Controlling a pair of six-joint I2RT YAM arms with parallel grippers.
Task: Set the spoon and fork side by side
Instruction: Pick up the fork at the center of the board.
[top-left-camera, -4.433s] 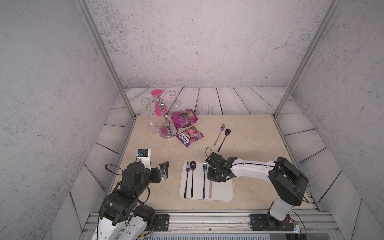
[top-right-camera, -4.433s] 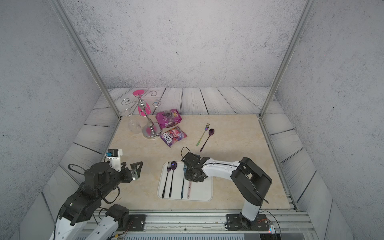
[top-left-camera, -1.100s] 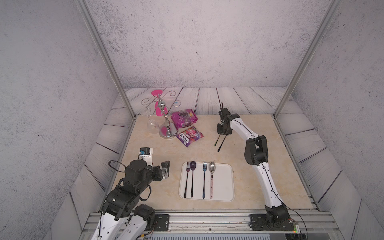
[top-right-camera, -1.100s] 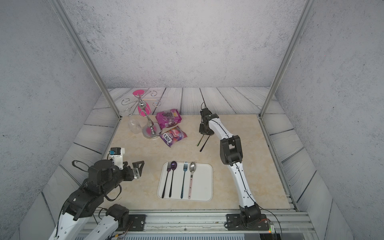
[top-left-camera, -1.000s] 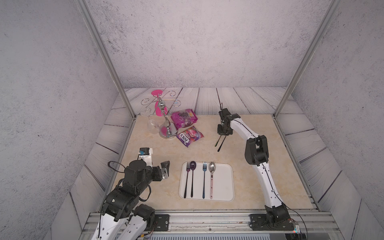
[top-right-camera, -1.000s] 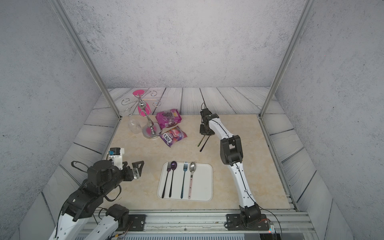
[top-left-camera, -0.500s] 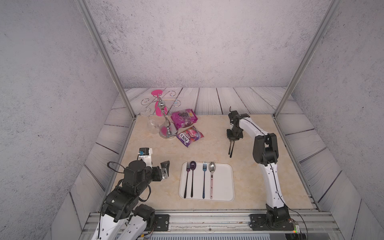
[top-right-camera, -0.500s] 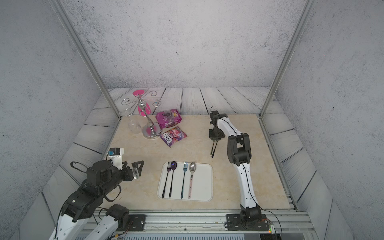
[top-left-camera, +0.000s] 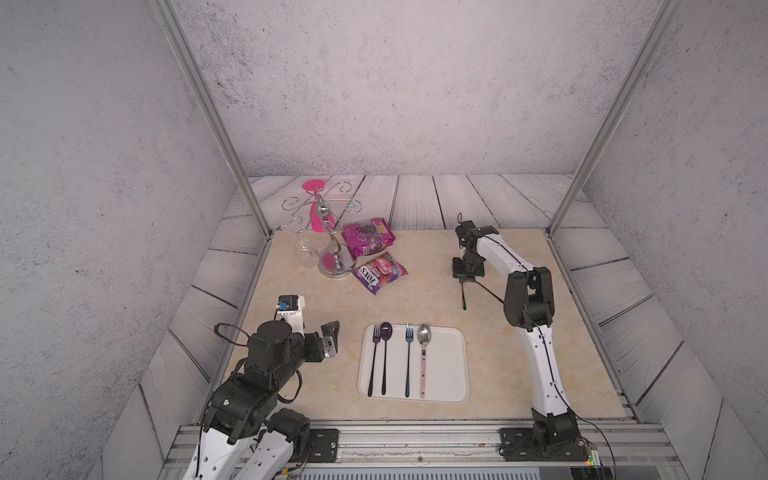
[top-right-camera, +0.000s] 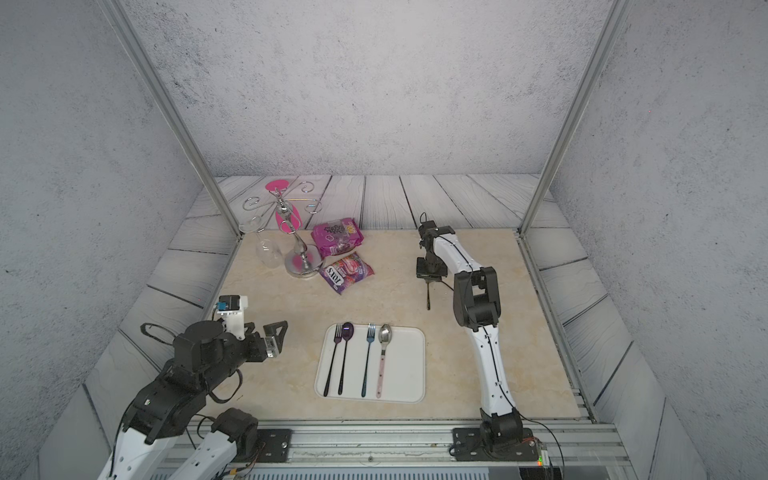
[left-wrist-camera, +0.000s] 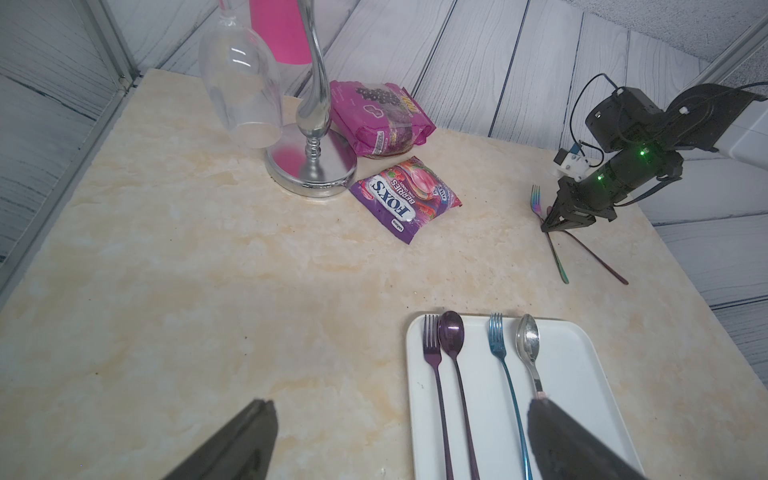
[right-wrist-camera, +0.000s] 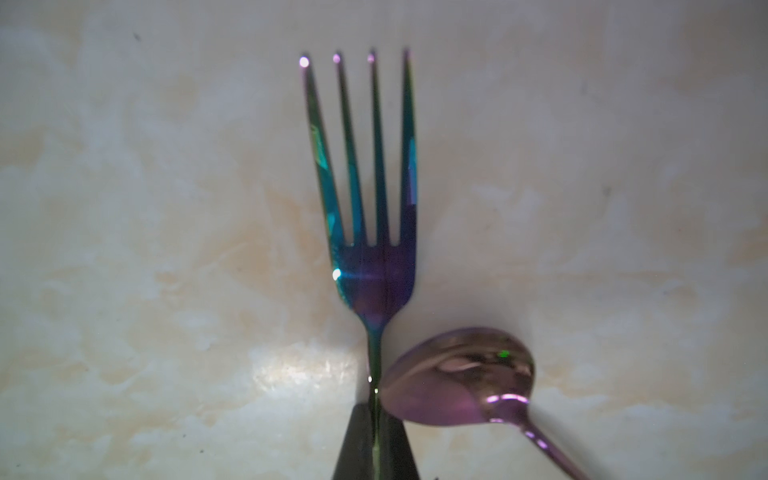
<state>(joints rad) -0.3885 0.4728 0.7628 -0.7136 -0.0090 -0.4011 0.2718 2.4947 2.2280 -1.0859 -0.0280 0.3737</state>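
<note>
An iridescent fork (right-wrist-camera: 370, 266) lies on the marble table at the far right, and my right gripper (right-wrist-camera: 376, 440) is shut on its thin neck. A purple spoon (right-wrist-camera: 457, 374) lies right beside it, its bowl against the fork's neck and its handle angling away. Both top views show the right gripper (top-left-camera: 467, 276) (top-right-camera: 430, 277) pointing down over the fork (top-left-camera: 462, 297) and the spoon handle (top-left-camera: 490, 293). My left gripper (left-wrist-camera: 399, 409) (top-left-camera: 330, 340) hovers open at the near left, beside the tray, holding nothing.
A white tray (top-left-camera: 449, 374) at the near middle holds a purple fork (top-left-camera: 376, 353), a purple spoon (top-left-camera: 385, 353), a blue fork (top-left-camera: 408, 357) and a silver spoon (top-left-camera: 423, 357). At the far left stand a chrome glass rack (top-left-camera: 334, 266), a wine glass (top-left-camera: 305, 255) and two snack bags (top-left-camera: 368, 239) (top-left-camera: 379, 272).
The right gripper has moved from the tray to the fork and spoon and shifted them right and toward the front. The fork now points straight back and the jaws have closed on it. The left arm is unmoved.
</note>
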